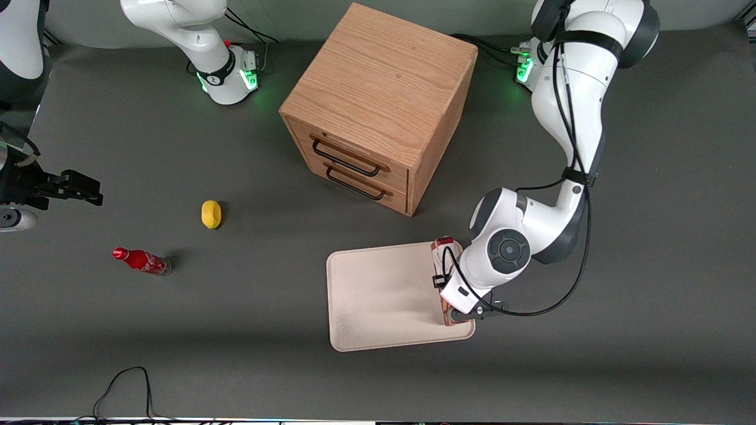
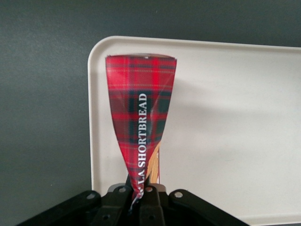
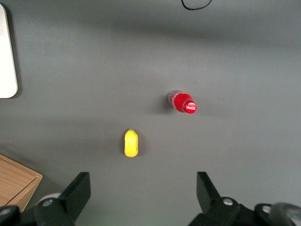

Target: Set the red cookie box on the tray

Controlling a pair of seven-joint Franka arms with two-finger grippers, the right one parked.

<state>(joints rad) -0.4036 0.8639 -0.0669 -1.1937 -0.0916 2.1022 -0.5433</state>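
Your gripper (image 1: pixel 458 310) grips the box (image 2: pixel 140 117) over the tray (image 1: pixel 378 295), along the edge toward the working arm. The cabinet (image 1: pixel 378 100) sits farther from the camera; lemon (image 1: pixel 211 213) and bottle (image 1: pixel 142 261) lie toward the parked arm's end.

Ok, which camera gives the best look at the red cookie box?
The left wrist view: the red cookie box is left of the middle, tartan side and lettering plain, held by the gripper over the tray. In the front view the arm hides most of the box, leaving only its ends showing. The right wrist view does not show it.
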